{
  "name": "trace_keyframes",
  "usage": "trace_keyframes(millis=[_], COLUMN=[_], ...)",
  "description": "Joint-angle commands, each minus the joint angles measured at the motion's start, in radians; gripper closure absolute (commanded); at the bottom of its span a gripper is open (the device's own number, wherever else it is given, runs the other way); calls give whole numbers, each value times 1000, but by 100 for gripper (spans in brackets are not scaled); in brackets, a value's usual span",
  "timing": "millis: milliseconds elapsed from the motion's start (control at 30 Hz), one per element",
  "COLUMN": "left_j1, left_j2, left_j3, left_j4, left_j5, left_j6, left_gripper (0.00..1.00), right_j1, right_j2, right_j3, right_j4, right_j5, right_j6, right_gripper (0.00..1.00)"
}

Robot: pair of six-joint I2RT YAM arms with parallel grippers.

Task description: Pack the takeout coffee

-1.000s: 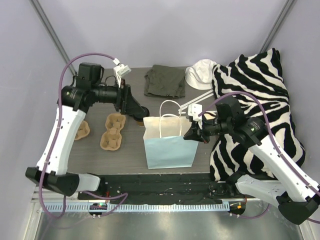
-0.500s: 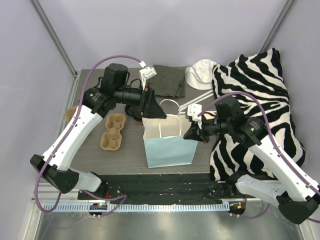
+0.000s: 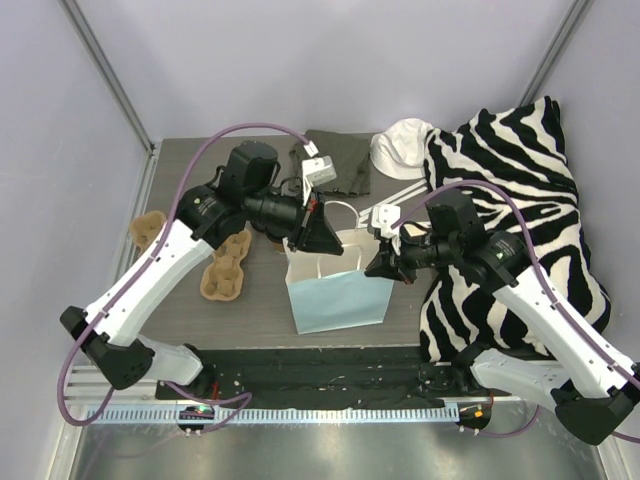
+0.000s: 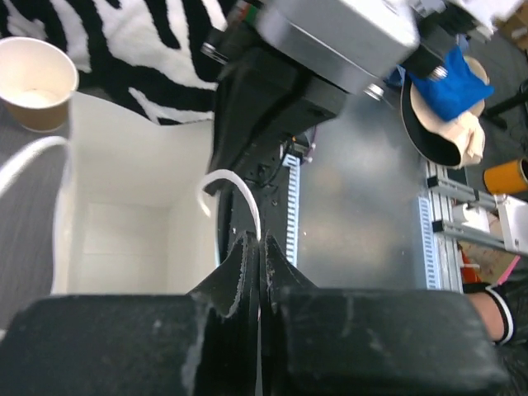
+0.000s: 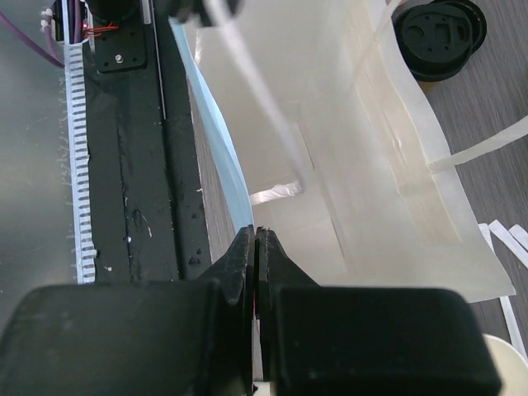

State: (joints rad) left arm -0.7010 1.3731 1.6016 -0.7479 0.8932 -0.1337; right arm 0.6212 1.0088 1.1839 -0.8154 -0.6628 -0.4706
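both arms have white shells on the long links, with black joints and black bases. the left arm (image 3: 150, 285) and the right arm (image 3: 558, 332) each carry a purple cable (image 3: 222, 134) that loops from the base up to the wrist. the left gripper (image 4: 257, 246) and the right gripper (image 5: 256, 238) are black and rough, with fine teeth on the inner edges.

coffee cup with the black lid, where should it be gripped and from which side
The coffee cup stands upright, lid up, close beside the wall of the bag. Probably best to close the jaws across its round body just under the lid, coming from the side away from the bag; the lid alone might pop off.
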Motion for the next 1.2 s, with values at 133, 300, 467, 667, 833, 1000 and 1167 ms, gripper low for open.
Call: trace_keyframes(millis=[133,300,467,667,833,1000,1167], left_j1=[-147,-308,-370,-397,-397,-397,-397], left_j2=[-144,-204,-200,-198,-184,-184,-183], left_j3=[-69,-164,-241,-336,-368,-420,-460], left_j4=[-85,-90,-84,-11,12,47,96], left_j5=[-143,-367,-454,-557,-573,-605,-648], left_j6=[258,382,434,489,497,537,571], left_gripper=[100,100,100,100,100,100,100], right_j1=[8,6,5,5,5,5,3], right_j2=[19,28,33,28,24,22,22], right_j3=[28,26,26,25,23,17,19], right_j4=[78,90,96,94,78,79,79], right_j5=[25,26,20,12,6,-4,-6], right_j6=[66,85,93,89,76,72,67], right_gripper=[99,99,99,99,99,99,99])
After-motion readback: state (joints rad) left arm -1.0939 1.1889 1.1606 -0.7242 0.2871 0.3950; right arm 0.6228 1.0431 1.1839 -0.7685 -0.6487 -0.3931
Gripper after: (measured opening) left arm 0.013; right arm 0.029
